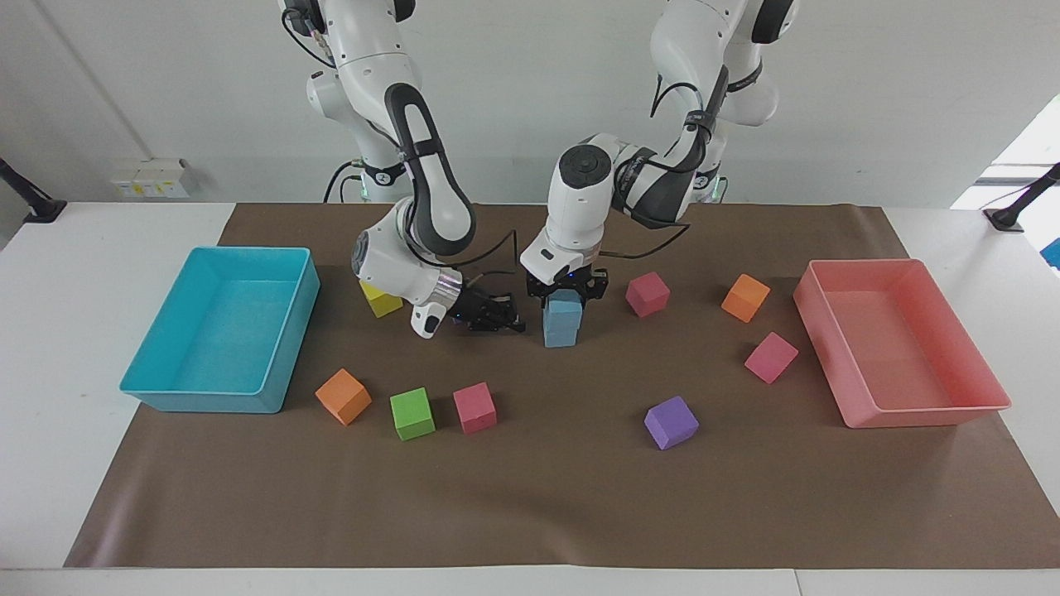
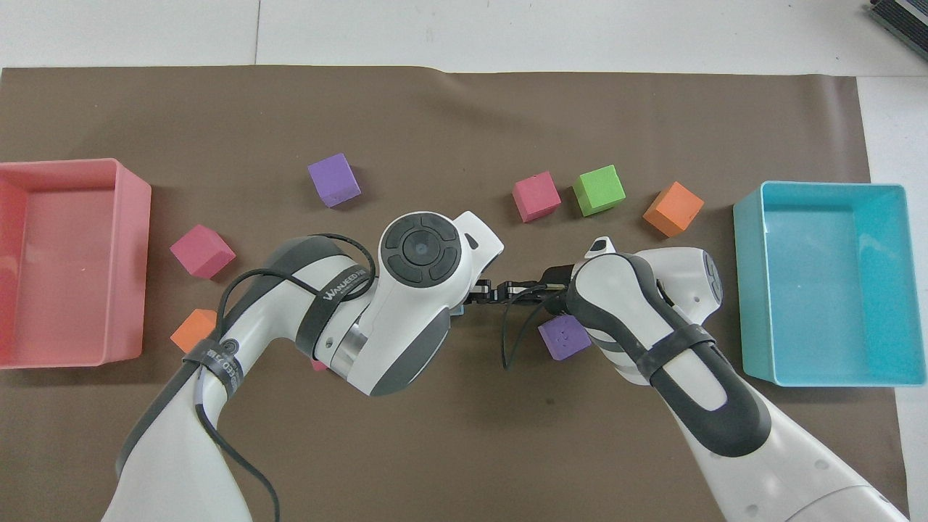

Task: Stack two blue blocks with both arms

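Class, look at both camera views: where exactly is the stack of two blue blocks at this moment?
In the facing view the stack of blue blocks stands mid-mat, directly under the left gripper, beside the right gripper.

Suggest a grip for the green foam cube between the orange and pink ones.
Probably top-down on the green foam cube, pinching its faces toward and away from the robots: it sits flat, and the orange foam cube and pink foam cube closely flank its other sides.
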